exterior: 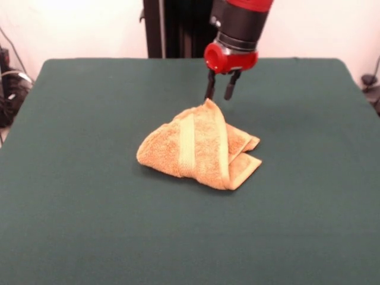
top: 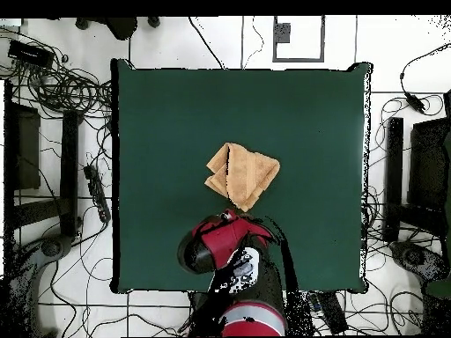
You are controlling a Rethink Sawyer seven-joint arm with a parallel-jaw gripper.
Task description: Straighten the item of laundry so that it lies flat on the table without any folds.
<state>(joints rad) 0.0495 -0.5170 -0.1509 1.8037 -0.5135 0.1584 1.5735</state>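
Observation:
The orange-tan towel [exterior: 199, 148] lies bunched in the middle of the dark green table [exterior: 83, 214], folded over itself with a pale band running up it. One corner is raised to a peak. My gripper [exterior: 219, 94] hangs just above and behind that peak, with its two black fingers apart. One fingertip [exterior: 209, 95] is at the towel's raised tip. In the overhead view the towel [top: 242, 174] is a folded wedge on the table [top: 158, 114]. The red arm head [top: 220, 242] covers the gripper at the towel's near corner.
Green cloth surrounds the towel on all sides in both views. Cables, black stands and boxes lie on the floor around the table [top: 53, 97]. The robot's black pedestal [exterior: 178, 27] stands at the table's far edge.

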